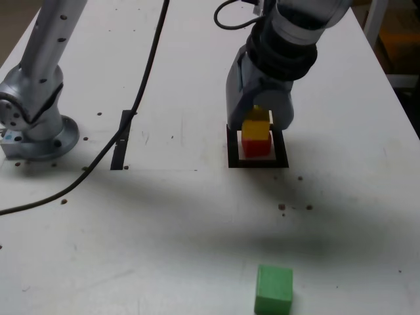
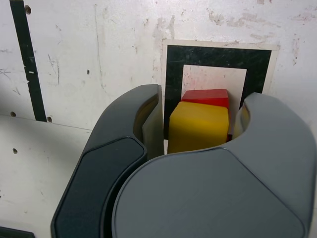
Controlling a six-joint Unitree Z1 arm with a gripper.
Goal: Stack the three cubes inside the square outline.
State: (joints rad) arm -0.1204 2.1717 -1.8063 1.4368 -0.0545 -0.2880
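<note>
Cubes are stacking up: we are seeing the yellow cube [image 2: 198, 126] sitting on the red cube [image 2: 205, 96] inside the square outline [image 2: 174, 74], our gripper [image 2: 198, 121] straddling it with jaws parted, the green cube [image 1: 273, 289] waiting well apart.

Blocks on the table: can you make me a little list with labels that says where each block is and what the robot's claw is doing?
red cube: inside the square outline, at the bottom of the stack
yellow cube: on top of the red one
green cube: alone on the table, near the exterior view's lower edge, not stacked yet
gripper: around the yellow cube, jaws partly open, a gap visible on one side
stack so far: two of three
</note>
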